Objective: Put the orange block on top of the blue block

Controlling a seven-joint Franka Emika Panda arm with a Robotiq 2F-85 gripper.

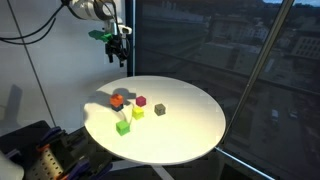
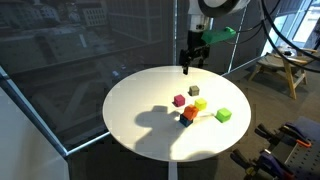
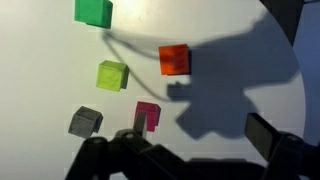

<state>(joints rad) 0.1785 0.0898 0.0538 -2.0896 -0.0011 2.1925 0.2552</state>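
The orange block [image 2: 187, 112] stands away from the table's edge and looks stacked on the blue block [image 2: 185, 121], of which a dark sliver shows beneath it. The orange block also shows in an exterior view [image 1: 117, 100] and from above in the wrist view [image 3: 174, 60], where the blue block is hidden. My gripper [image 1: 118, 48] [image 2: 190, 64] hangs high above the far side of the table, well away from the blocks. In the wrist view its fingers [image 3: 205, 135] are spread wide with nothing between them.
On the round white table [image 1: 190, 130] lie a magenta cube [image 3: 148, 115], a yellow cube [image 3: 112, 73], a green cube [image 3: 93, 10] and a grey cube [image 3: 85, 121], all close to the stack. Dark windows stand behind the table.
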